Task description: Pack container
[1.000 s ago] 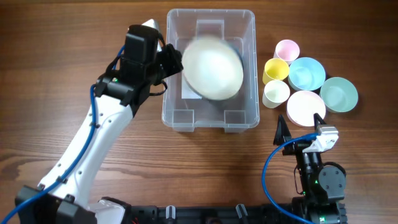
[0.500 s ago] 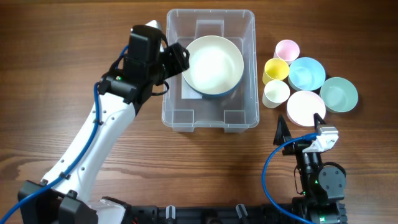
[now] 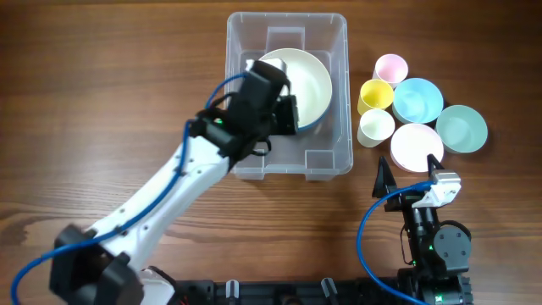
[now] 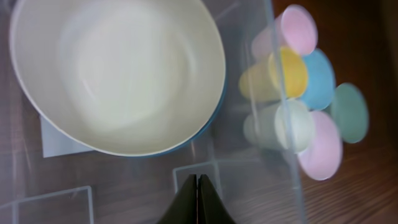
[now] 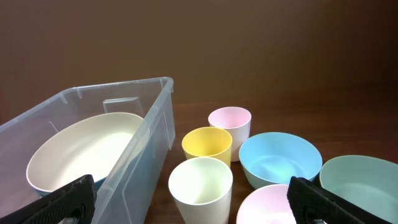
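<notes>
Black right gripper (image 3: 407,172) nearest, fingers spread wide, holding nothing, left gripper (image 4: 198,198) over the clear container (image 3: 326,161) mid-table, fingertips seemingly pressed together and empty, cream bowl (image 3: 312,80) inside it, yellow cup (image 3: 376,95) just outside its wall.

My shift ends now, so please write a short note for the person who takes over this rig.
Left tool: shut, empty, over the container.
Right tool: open, empty, near the pink bowl.
Done: cream bowl in container.
To do: pink cup, yellow cup, white cup, blue bowl, green bowl and pink bowl, all outside, to its right.
</notes>
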You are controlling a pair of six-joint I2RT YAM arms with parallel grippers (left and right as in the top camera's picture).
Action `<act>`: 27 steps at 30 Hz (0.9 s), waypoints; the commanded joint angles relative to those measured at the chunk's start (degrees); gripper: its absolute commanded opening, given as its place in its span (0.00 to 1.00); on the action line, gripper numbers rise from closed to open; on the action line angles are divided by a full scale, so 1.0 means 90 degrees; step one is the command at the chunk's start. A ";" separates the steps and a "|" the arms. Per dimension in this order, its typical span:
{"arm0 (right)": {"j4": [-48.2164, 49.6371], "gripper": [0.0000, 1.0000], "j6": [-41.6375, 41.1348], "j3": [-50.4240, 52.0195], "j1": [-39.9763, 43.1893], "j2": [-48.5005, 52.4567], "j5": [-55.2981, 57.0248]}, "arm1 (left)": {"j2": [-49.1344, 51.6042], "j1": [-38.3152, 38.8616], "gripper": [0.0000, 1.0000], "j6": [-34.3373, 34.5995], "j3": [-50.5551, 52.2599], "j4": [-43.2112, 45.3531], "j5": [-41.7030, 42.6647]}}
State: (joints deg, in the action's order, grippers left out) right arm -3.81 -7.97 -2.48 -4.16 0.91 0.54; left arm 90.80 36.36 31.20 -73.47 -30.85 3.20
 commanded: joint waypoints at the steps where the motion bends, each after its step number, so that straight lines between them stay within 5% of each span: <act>1: 0.0032 1.00 -0.0129 0.0041 0.0032 -0.0012 0.0104 | 0.0459 0.0090 0.04 -0.0299 -0.0090 0.0044 -0.0355; 11: 0.0032 1.00 -0.0129 0.0041 0.0032 -0.0012 0.0104 | 0.0763 0.0141 0.04 -0.0607 -0.0090 -0.0940 -0.0367; 19: 0.0032 1.00 -0.0129 0.0041 0.0029 -0.0012 0.0104 | 0.0763 0.0272 0.04 -0.0041 -0.0090 -0.2225 -0.0352; 27: 0.0032 1.00 -0.0126 0.0041 0.0032 -0.0012 0.0104 | 0.0763 0.0731 0.04 -0.0027 -0.0090 -0.2433 -0.0102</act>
State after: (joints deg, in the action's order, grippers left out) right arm -3.81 -7.97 -2.48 -4.16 0.91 0.51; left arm 97.56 40.27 29.87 -73.69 -52.29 0.73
